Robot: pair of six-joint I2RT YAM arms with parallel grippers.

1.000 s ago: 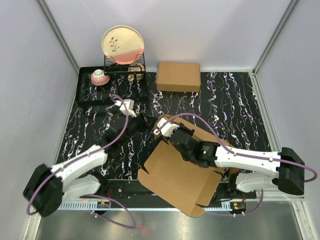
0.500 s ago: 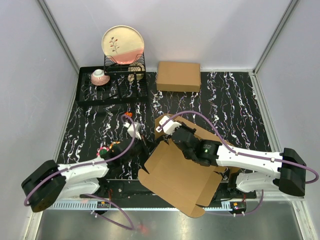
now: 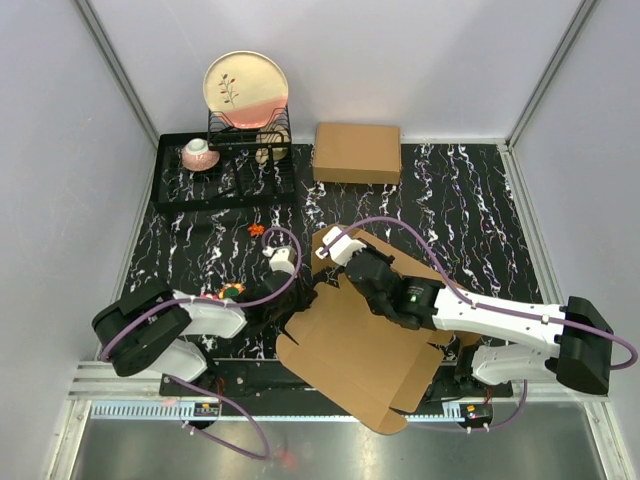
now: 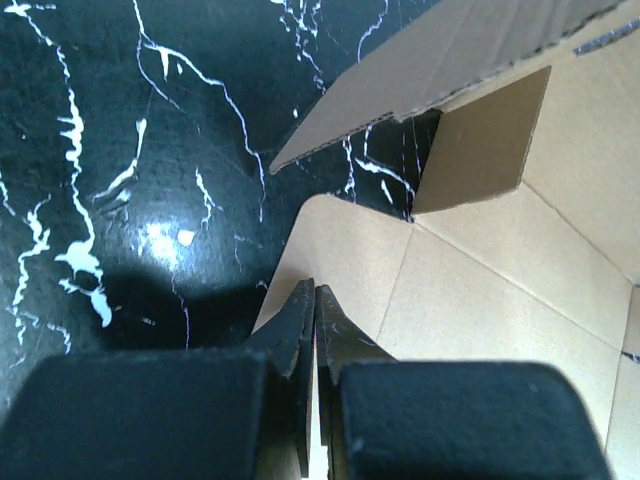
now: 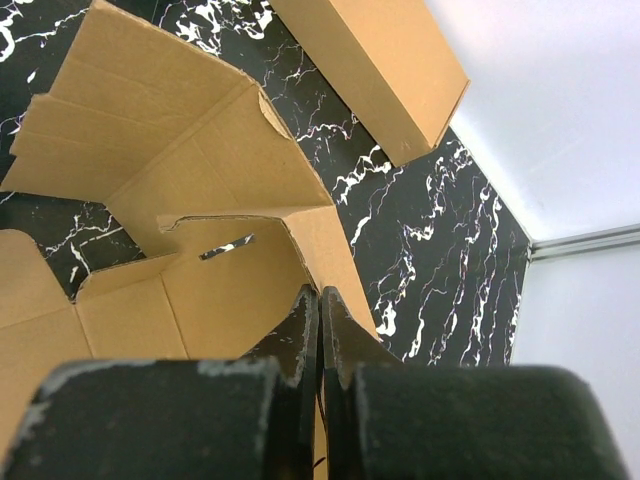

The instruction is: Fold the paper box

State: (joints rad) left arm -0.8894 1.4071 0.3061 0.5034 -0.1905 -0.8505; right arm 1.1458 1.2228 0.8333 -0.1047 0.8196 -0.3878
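I judge the fold is at an early stage: the paper box (image 3: 365,350) lies mostly flat at the near middle of the black marbled table (image 3: 470,200), between the arms. The left gripper (image 4: 313,292) and right gripper (image 5: 320,292) both have their jaws pressed together, the left on nothing (poking, not pinching) at a rounded tab (image 4: 340,260), the right on the edge of the raised flap (image 5: 230,150). The next move calls for pushing that stiff corrugated flap upright along its crease.

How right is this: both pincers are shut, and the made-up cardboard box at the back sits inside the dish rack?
One error: the made-up cardboard box sits on the table beside the dish rack, not inside it, as the top external view shows. The left pincer and right pincer are shut.
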